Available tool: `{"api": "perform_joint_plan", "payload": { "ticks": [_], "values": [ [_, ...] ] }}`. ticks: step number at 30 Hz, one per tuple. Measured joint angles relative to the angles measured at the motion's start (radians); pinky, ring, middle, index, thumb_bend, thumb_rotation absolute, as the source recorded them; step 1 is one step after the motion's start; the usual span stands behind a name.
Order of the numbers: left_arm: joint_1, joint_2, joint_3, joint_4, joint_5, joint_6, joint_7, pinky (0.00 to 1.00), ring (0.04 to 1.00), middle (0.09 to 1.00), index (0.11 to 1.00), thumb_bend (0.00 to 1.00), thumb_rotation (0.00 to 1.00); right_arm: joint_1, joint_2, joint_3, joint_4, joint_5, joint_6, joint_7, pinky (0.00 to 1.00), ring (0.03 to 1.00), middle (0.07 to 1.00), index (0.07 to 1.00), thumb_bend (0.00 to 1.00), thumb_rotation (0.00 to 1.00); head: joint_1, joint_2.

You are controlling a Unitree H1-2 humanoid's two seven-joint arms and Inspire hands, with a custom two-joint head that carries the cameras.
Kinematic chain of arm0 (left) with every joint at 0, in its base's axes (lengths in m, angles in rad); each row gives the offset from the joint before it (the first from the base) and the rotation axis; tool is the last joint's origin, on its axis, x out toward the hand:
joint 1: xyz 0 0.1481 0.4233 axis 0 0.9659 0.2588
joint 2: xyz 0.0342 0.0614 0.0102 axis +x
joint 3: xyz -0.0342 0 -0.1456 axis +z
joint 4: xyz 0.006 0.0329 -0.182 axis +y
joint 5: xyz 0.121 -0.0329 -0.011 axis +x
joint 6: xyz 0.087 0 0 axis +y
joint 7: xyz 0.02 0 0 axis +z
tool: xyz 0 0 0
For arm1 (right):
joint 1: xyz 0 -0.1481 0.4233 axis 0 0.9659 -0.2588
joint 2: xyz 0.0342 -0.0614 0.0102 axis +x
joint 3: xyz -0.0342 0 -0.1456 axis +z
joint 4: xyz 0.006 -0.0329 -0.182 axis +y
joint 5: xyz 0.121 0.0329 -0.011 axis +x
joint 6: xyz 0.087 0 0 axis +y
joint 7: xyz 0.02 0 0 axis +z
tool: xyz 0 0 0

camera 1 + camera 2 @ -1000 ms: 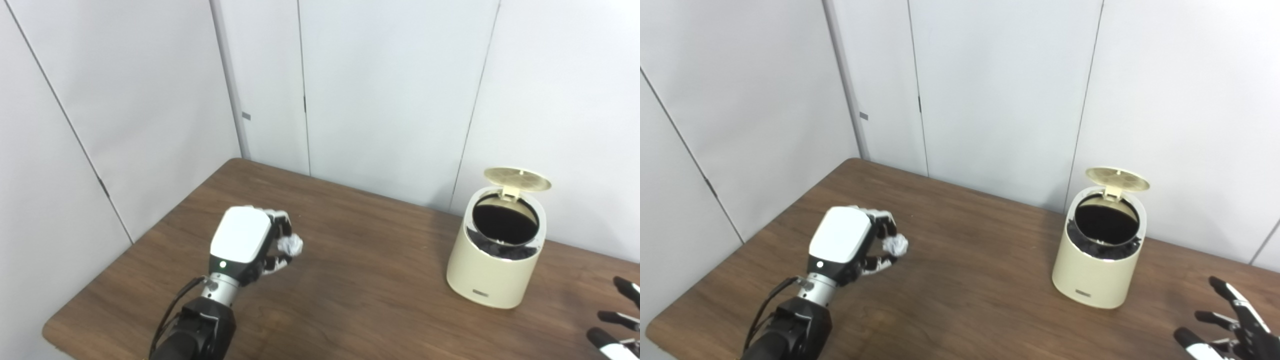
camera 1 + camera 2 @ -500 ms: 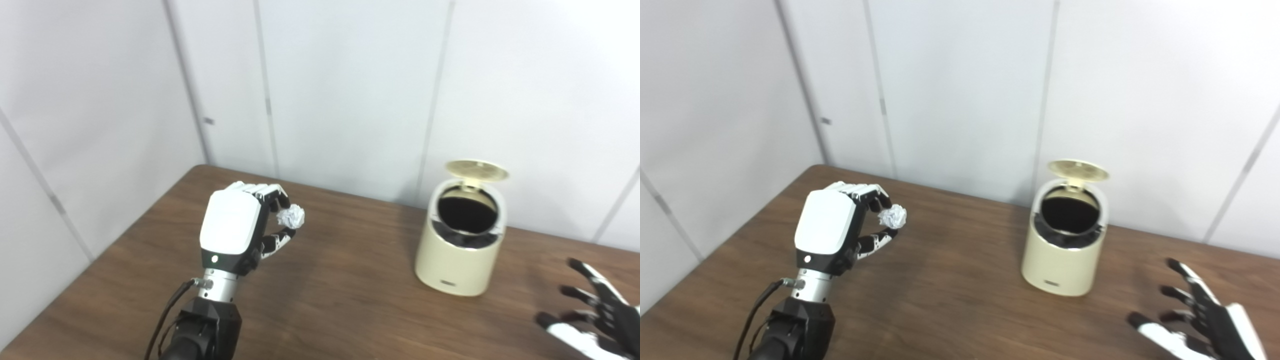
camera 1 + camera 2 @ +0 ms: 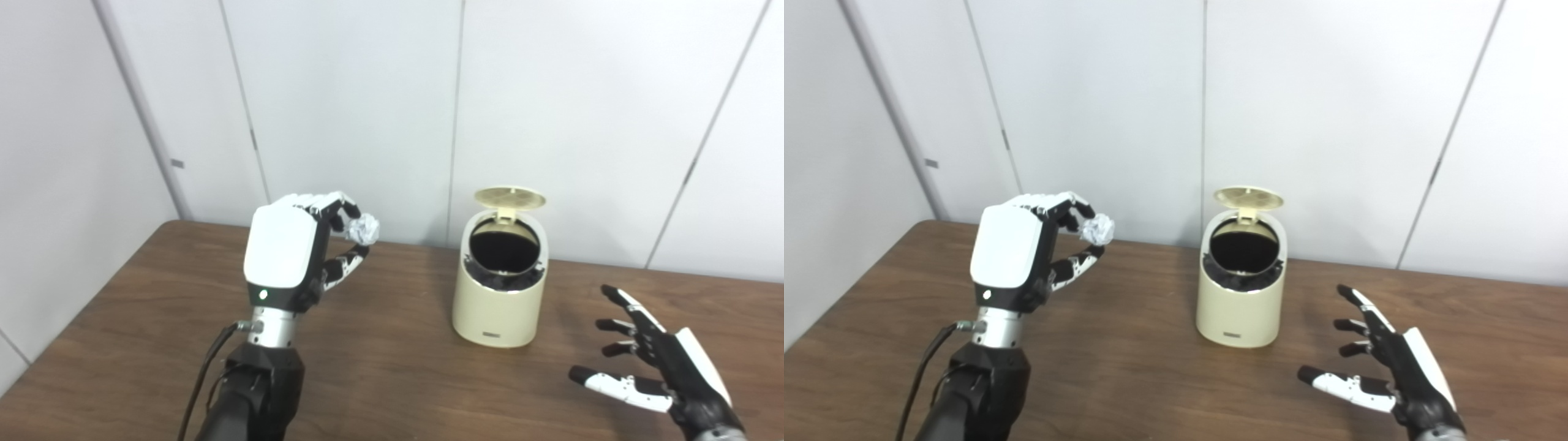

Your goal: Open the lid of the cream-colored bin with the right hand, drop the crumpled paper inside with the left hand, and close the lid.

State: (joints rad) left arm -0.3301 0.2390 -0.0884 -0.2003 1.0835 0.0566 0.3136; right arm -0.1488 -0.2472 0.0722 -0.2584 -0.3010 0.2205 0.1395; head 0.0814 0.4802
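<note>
The cream-colored bin (image 3: 497, 306) stands on the brown table (image 3: 380, 367) near the wall. Its round lid (image 3: 509, 197) is flipped up at the back, and the inside shows dark. My left hand (image 3: 288, 251) is raised above the table, left of the bin, and is shut on a white crumpled paper ball (image 3: 362, 229) pinched at its fingertips. My right hand (image 3: 664, 364) is open, fingers spread, low over the table to the right of the bin and holding nothing.
White wall panels (image 3: 367, 110) close off the back and left of the table. The table's far edge runs just behind the bin. Bare tabletop lies between my left hand and the bin.
The camera has swung to the right, so the bin sits nearer the middle. My left hand has lifted the paper ball higher. My right hand shows more fully and stays open.
</note>
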Motion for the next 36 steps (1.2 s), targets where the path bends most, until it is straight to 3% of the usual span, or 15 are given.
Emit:
{"api": "perform_joint_plan", "payload": {
  "ticks": [4, 11, 17, 24, 36],
  "values": [
    [-0.046, -0.013, -0.030, 0.051, -0.003, -0.036, 0.038, 0.47, 0.438, 0.440, 0.522, 0.52, 0.00, 0.006, 0.009, 0.005, 0.000, -0.007, -0.002, -0.004, 0.62, 0.800, 0.948, 0.922, 0.68, 0.34, -0.020, -0.006],
    [-0.085, -0.055, -0.078, 0.093, -0.012, -0.041, 0.048, 0.43, 0.434, 0.433, 0.525, 0.52, 0.00, 0.011, 0.021, 0.017, 0.007, -0.040, -0.018, -0.022, 0.61, 0.782, 0.935, 0.917, 0.70, 0.36, -0.066, -0.023],
    [-0.090, -0.106, -0.124, 0.138, -0.031, -0.048, 0.064, 0.49, 0.431, 0.435, 0.526, 0.52, 0.00, 0.014, 0.051, 0.039, 0.007, -0.070, -0.017, -0.028, 0.64, 0.781, 0.924, 0.907, 0.69, 0.32, -0.097, -0.029],
    [-0.107, -0.111, -0.148, 0.188, -0.041, -0.076, 0.084, 0.45, 0.420, 0.434, 0.526, 0.52, 0.00, 0.018, 0.062, 0.043, 0.007, -0.089, -0.017, -0.030, 0.65, 0.792, 0.930, 0.909, 0.69, 0.33, -0.150, -0.041],
    [-0.146, -0.139, -0.183, 0.281, -0.049, -0.077, 0.120, 0.46, 0.442, 0.432, 0.525, 0.52, 0.00, 0.018, 0.076, 0.042, 0.007, -0.088, -0.022, -0.031, 0.65, 0.812, 0.941, 0.910, 0.69, 0.33, -0.167, -0.051]
  ]
}}
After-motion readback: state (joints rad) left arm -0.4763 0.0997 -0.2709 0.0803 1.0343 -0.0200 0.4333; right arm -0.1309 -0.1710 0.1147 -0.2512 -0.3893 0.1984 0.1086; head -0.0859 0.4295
